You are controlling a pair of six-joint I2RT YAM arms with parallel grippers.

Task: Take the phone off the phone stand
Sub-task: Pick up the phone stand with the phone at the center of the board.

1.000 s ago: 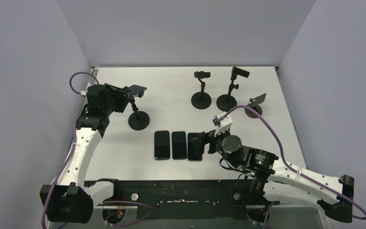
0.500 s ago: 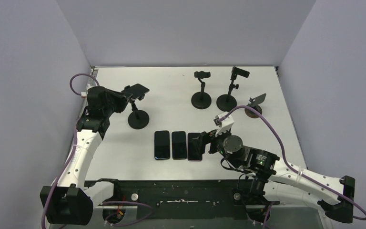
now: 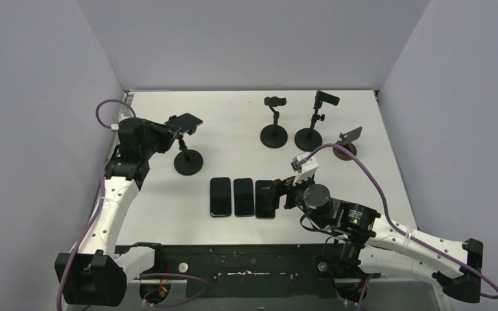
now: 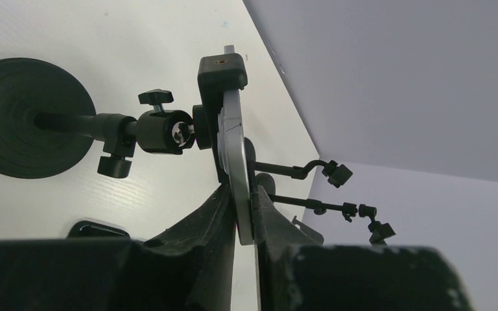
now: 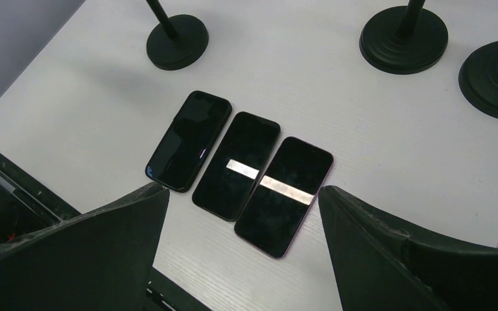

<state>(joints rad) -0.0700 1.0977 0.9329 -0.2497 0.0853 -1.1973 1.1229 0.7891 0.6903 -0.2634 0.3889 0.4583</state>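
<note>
Phone [image 3: 185,120] sits clamped on top of the phone stand [image 3: 189,162]; from above, the left gripper [image 3: 170,129] meets it from the stand's left side; the right gripper [image 3: 276,196] hovers well to the stand's right, beside three loose phones [image 3: 242,197] lying in a row just right of the stand's base; three more stands [image 3: 274,123] are farther right, well apart, so there is open table [image 3: 233,129] around the stand.

On the left wrist the phone [image 4: 237,162] shows edge-on, its far end in the clamp [image 4: 220,71]; the fingers [image 4: 211,217] pinch narrowly on its near end; I judge the pull should run straight along the phone, away from the clamp and untwisted, or the stand may tip on its base [image 4: 26,116].

On the right wrist the jaws are spread wide, holding nothing, above the loose phones [image 5: 246,165].
</note>
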